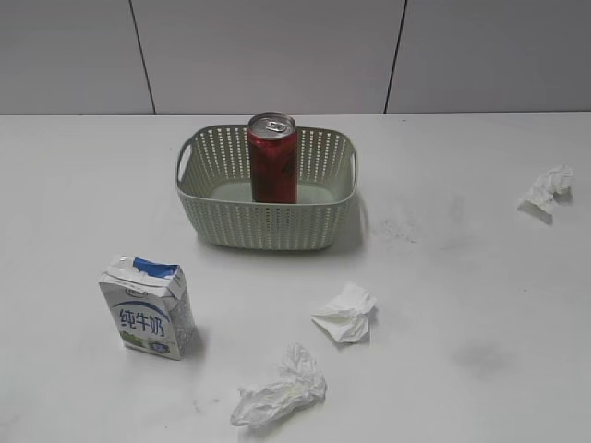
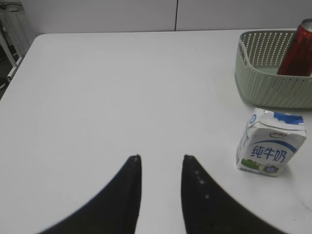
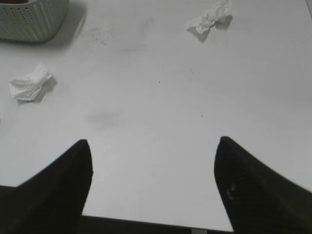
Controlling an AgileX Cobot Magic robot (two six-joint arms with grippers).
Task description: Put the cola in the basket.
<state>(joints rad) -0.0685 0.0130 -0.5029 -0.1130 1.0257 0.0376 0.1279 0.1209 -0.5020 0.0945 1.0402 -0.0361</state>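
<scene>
The red cola can (image 1: 272, 159) stands upright inside the pale green basket (image 1: 266, 226) at the middle back of the table. Both also show at the top right of the left wrist view, the cola (image 2: 298, 49) in the basket (image 2: 265, 83). A corner of the basket (image 3: 31, 22) shows at the top left of the right wrist view. My left gripper (image 2: 161, 157) is open and empty over bare table, well short of the basket. My right gripper (image 3: 152, 141) is wide open and empty near the table's front edge. Neither gripper shows in the exterior view.
A white-and-blue milk carton (image 1: 148, 309) stands at the front left, and in the left wrist view (image 2: 269, 142). Crumpled tissues lie at the front middle (image 1: 343, 314), lower front (image 1: 277, 389) and far right (image 1: 547, 189). The table's front edge (image 3: 146, 222) is just below my right gripper.
</scene>
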